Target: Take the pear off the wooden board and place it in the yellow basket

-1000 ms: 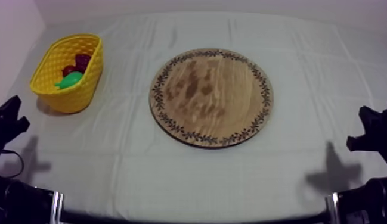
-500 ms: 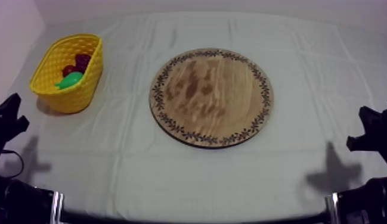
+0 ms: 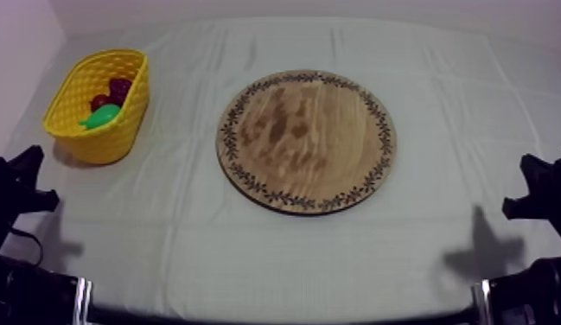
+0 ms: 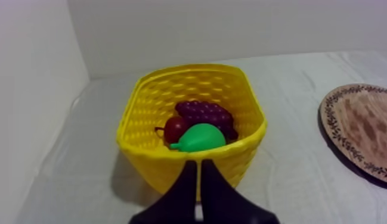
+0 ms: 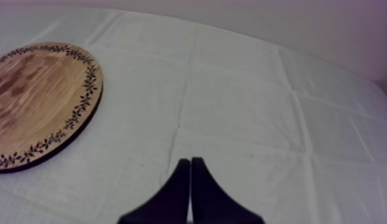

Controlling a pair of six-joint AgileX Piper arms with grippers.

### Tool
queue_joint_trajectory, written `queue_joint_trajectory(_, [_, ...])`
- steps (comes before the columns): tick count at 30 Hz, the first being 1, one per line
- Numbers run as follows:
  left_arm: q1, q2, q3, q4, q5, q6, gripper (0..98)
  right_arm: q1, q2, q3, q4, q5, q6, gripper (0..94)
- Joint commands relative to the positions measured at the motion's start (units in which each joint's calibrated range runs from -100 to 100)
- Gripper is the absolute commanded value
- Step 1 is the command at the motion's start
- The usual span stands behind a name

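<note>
The green pear [image 4: 200,137] lies inside the yellow basket [image 4: 149,156] with a bunch of grapes [image 4: 204,111] and a small red fruit [image 4: 175,127]. From above, the basket [image 3: 80,137] stands at the table's left with the pear [image 3: 102,117] in it. The round wooden board [image 3: 306,140] in the middle is bare. My left gripper [image 4: 198,170] is shut, its fingers a narrow wedge just before the basket's near wall; it sits low at the left [image 3: 28,181]. My right gripper [image 5: 190,167] is shut over bare cloth, low at the right [image 3: 530,186].
The board's patterned rim [image 5: 82,101] lies left of my right gripper, and its edge [image 4: 356,134] shows right of the basket. A pale wall runs behind the basket and the table's far edge.
My left gripper has shifted down and slightly right in the top view. The basket, fruit, board and right arm have not moved.
</note>
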Motion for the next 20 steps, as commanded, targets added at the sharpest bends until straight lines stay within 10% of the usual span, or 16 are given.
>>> queue_joint_trajectory(1, [0.02,-0.03,0.01,-0.10,-0.01,2.16,0.0,0.00,0.01,0.05,0.01,0.00,0.00,0.5])
queue_joint_trajectory(20, [0.03,-0.03,0.03,0.26,0.19,3.70,0.0,0.00,0.01,0.05,0.01,0.00,0.00,0.5])
